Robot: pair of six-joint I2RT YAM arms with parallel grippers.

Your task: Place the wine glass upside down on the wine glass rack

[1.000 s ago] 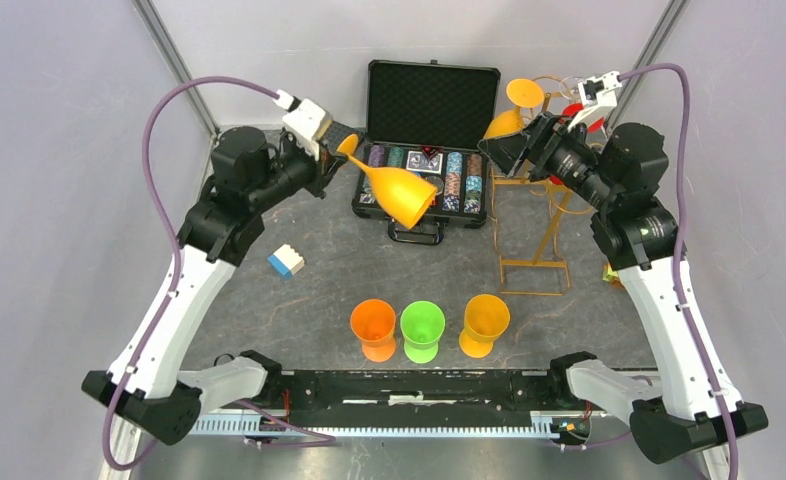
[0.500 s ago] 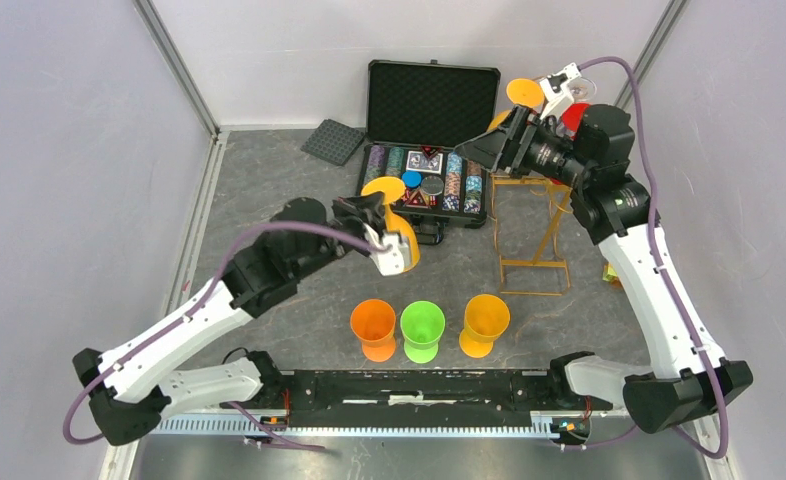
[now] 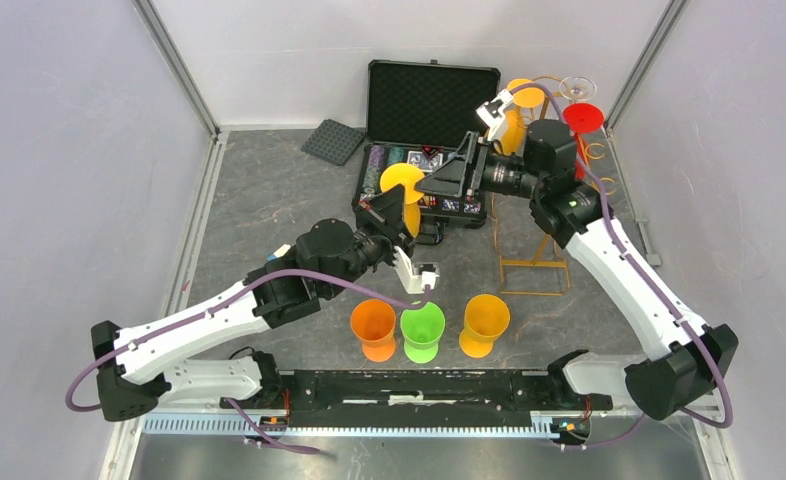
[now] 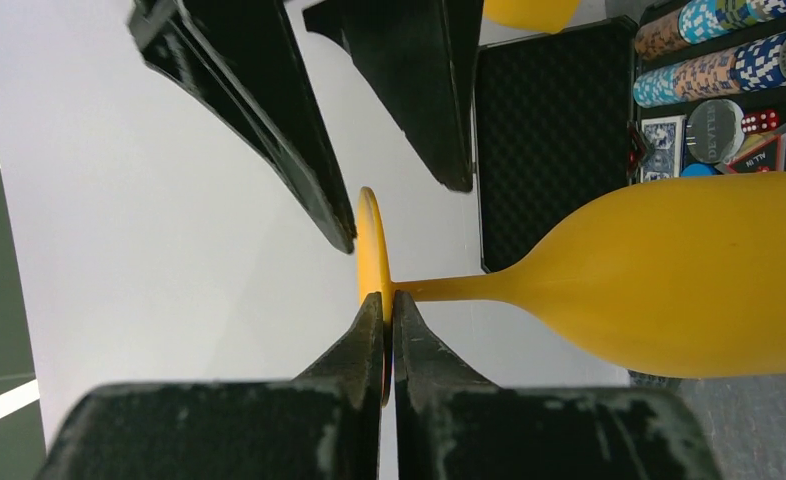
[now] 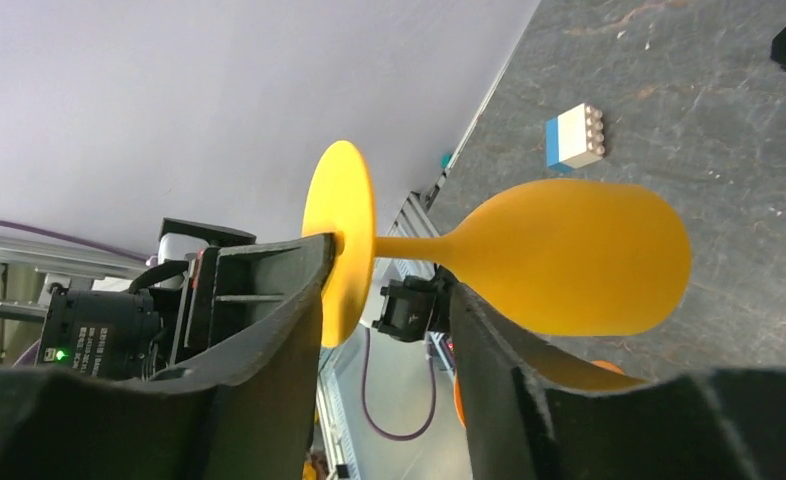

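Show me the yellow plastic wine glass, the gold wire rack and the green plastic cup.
yellow plastic wine glass (image 4: 689, 275), left wrist view, bowl
gold wire rack (image 3: 535, 293), top external view, front base rail
green plastic cup (image 3: 422, 322), top external view, inside

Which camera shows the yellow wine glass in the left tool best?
The right wrist view: the wine glass shows whole, foot, stem and bowl, sideways within the right tool. The left wrist view has its foot edge-on in the left tool, bowl cropped. From above, the tools hide most of it.

Lab robot cell: plain walls (image 3: 59, 150), aluminium posts (image 3: 174, 65).
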